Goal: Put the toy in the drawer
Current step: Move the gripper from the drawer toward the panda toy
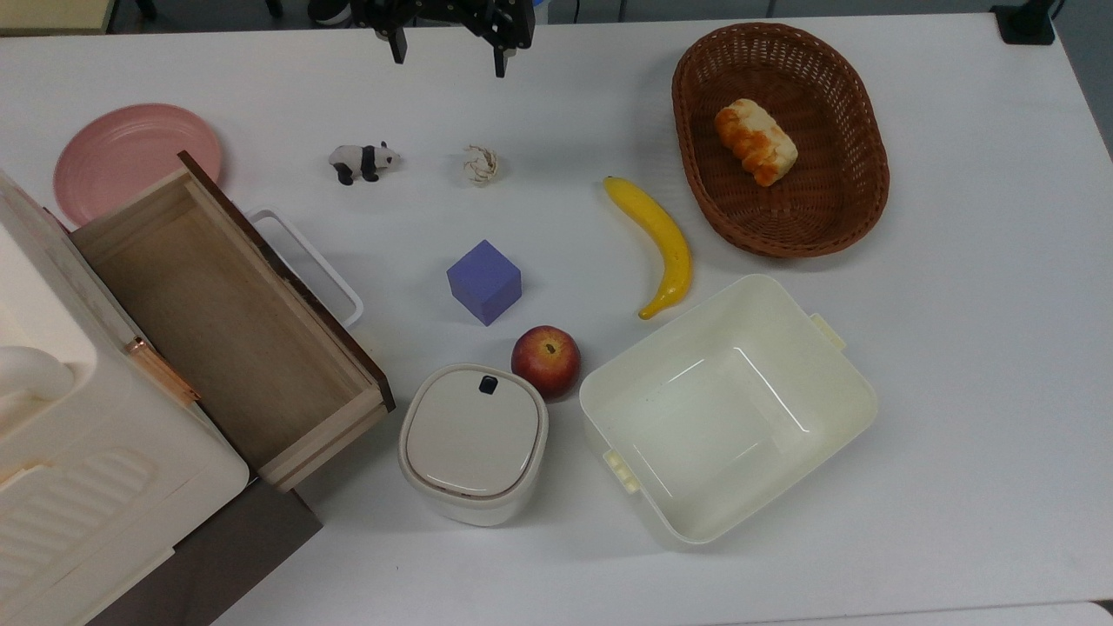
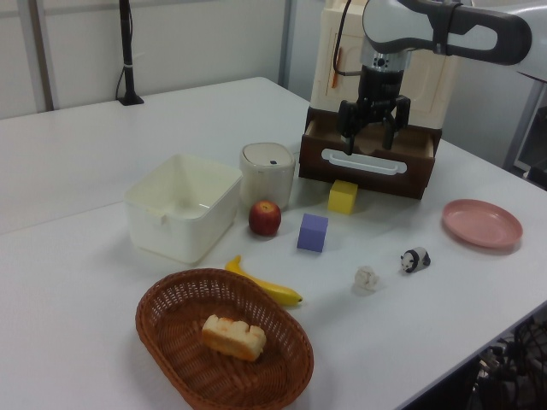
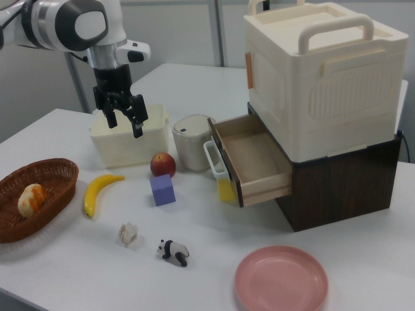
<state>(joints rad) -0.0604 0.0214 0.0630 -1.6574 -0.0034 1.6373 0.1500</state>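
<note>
A: Nearest you in the top view, the cream cabinet (image 1: pixel 96 487) fills the top view's lower left corner. You see its drawer (image 1: pixel 230 322) pulled out, light wood inside, nothing in it, dark front with the white loop handle (image 1: pixel 306 261).

B: Next biggest?

A: The white table (image 1: pixel 956 348), then the wicker basket (image 1: pixel 780 137) with a bread roll (image 1: pixel 755 141) in it, then the cream tub (image 1: pixel 729 409), bare inside. The pink plate (image 1: pixel 130 156) sits just behind the drawer in the top view.

B: Arm?

A: Your gripper (image 3: pixel 124 121) hangs above the table, fingers spread, nothing between them. In the top view it's at the upper edge (image 1: pixel 448 52).

B: Smaller stuff?

A: Lidded white bin (image 1: pixel 474 442) beside the apple (image 1: pixel 546 361). Banana (image 1: pixel 658 243) near the basket, purple cube (image 1: pixel 484 282) mid-table. In the left view, a yellow block (image 2: pixel 343 196) lies under the drawer front.

B: The toy?

A: The panda toy (image 1: pixel 363 161) stands on the table, outside the drawer, near the plate, well apart from the gripper. The woven ball (image 1: pixel 481 164) is on the top view's right of it.
</note>
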